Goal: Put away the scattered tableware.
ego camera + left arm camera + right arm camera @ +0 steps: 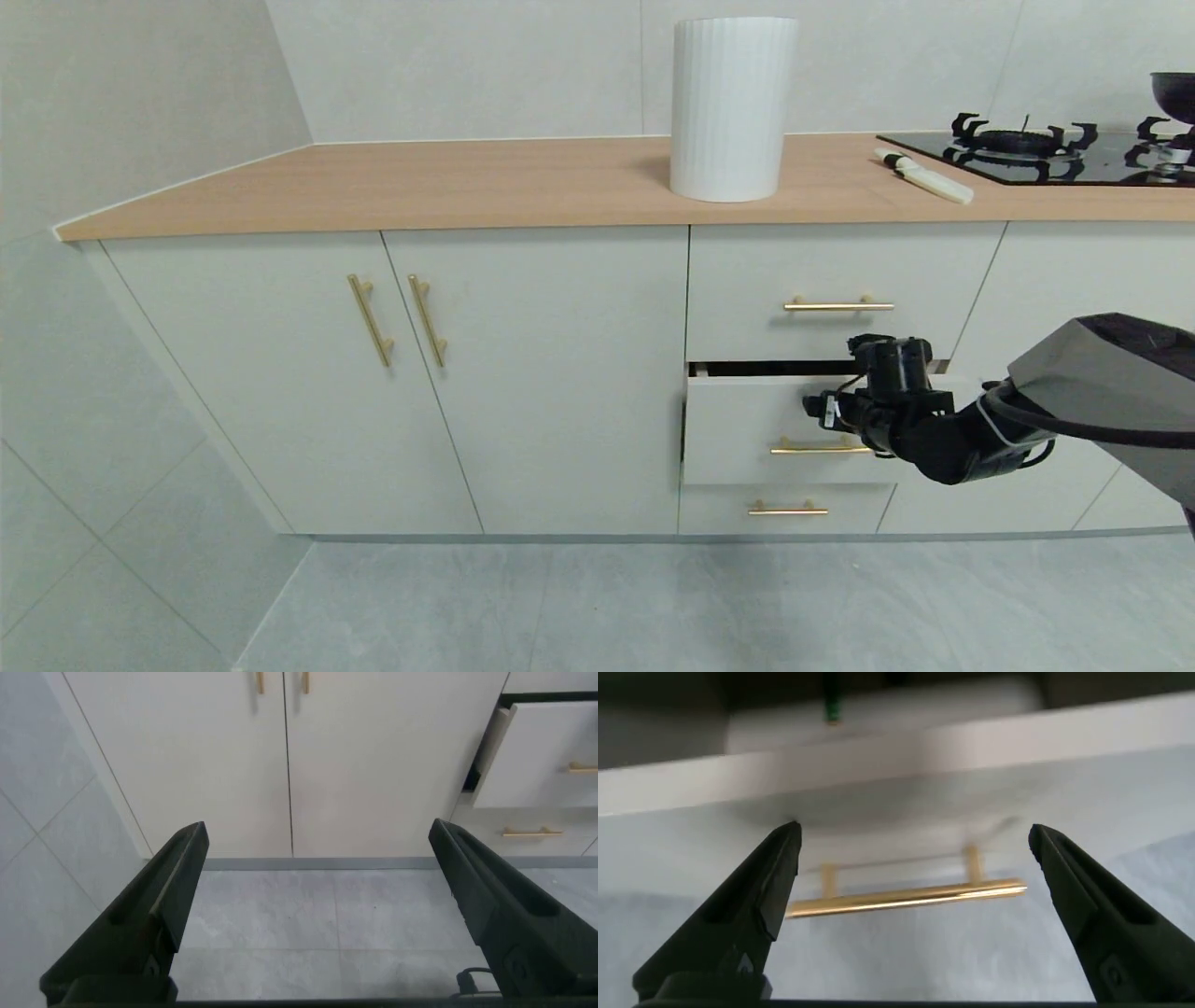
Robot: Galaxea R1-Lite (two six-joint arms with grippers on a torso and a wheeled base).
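Note:
A white-handled knife (922,175) lies on the wooden countertop (420,182) beside the hob. Below it, the middle drawer (747,420) stands pulled out a little, with a dark gap above its front. My right gripper (840,411) hovers just in front of that drawer's gold handle (820,449). In the right wrist view the right gripper (913,838) is open, and the handle (906,899) lies between and beyond its fingers, untouched. My left gripper (318,831) is open and empty, low over the floor and facing the cabinet doors. The left wrist view also catches the middle drawer (547,751).
A tall white ribbed canister (730,107) stands on the counter near the drawers. A black gas hob (1046,154) sits at the right end, with a dark pot (1176,93) at the edge. Two cabinet doors (401,373) with gold handles are shut. The grey tiled floor (653,607) lies open.

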